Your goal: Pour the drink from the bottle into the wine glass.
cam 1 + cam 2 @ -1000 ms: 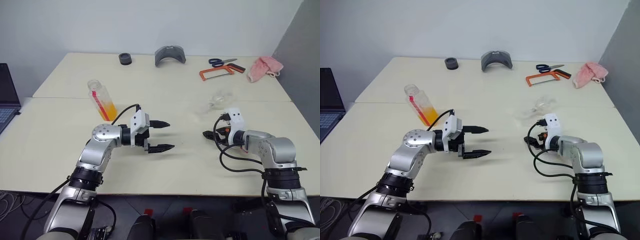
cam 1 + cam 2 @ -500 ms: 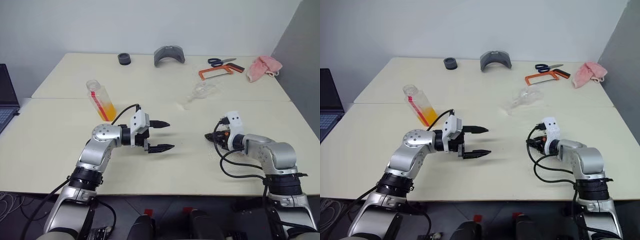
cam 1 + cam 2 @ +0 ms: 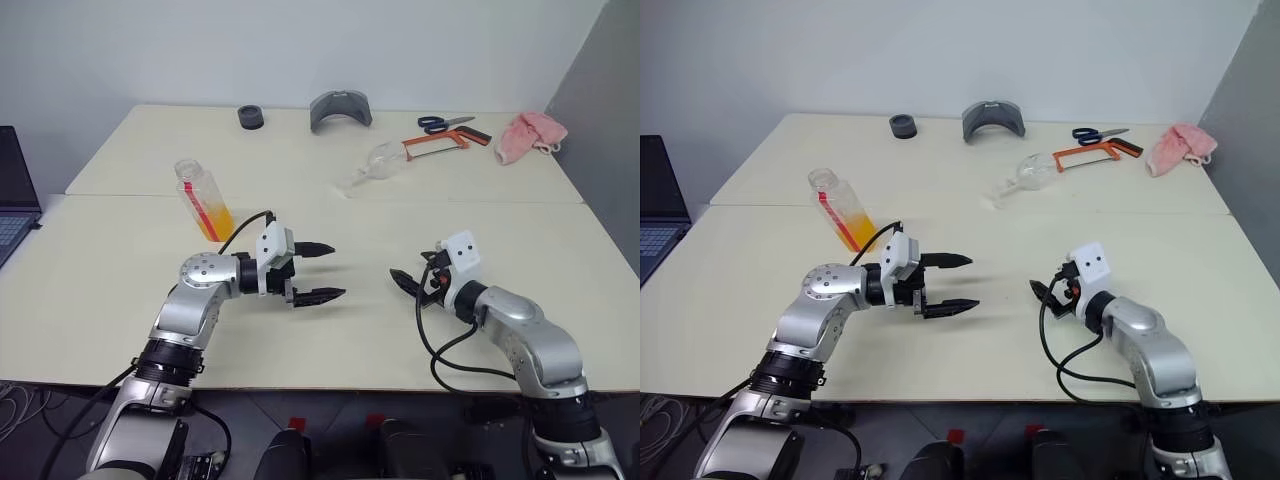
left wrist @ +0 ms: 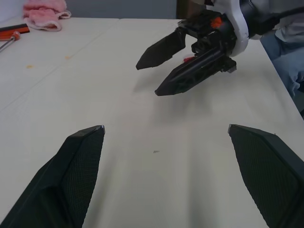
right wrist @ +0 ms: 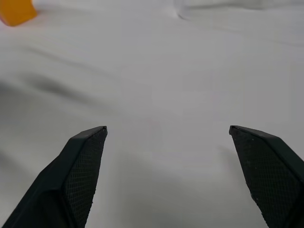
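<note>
The bottle point(image 3: 203, 200) stands slightly tilted on the left of the table, uncapped, with the orange drink point(image 3: 218, 222) in its lower part. The wine glass point(image 3: 375, 165) lies on its side far back on the table, near the hacksaw. My left gripper point(image 3: 338, 270) hovers open over the table's middle, to the right of the bottle and pointing right, with nothing in it. My right gripper point(image 3: 408, 285) faces it from the right, low over the table, open and empty, well short of the glass. It also shows in the left wrist view point(image 4: 147, 80).
Along the back edge are a black ring point(image 3: 250, 118), a grey curved piece point(image 3: 340, 110), blue scissors point(image 3: 445, 123), an orange hacksaw point(image 3: 432, 145) and a pink cloth point(image 3: 528, 135). A laptop point(image 3: 15, 200) sits off the table's left side.
The wine glass has travelled from beside my right gripper toward the back left and lies on its side. My right gripper pulled back and left and opened slightly more. The left arm stayed put.
</note>
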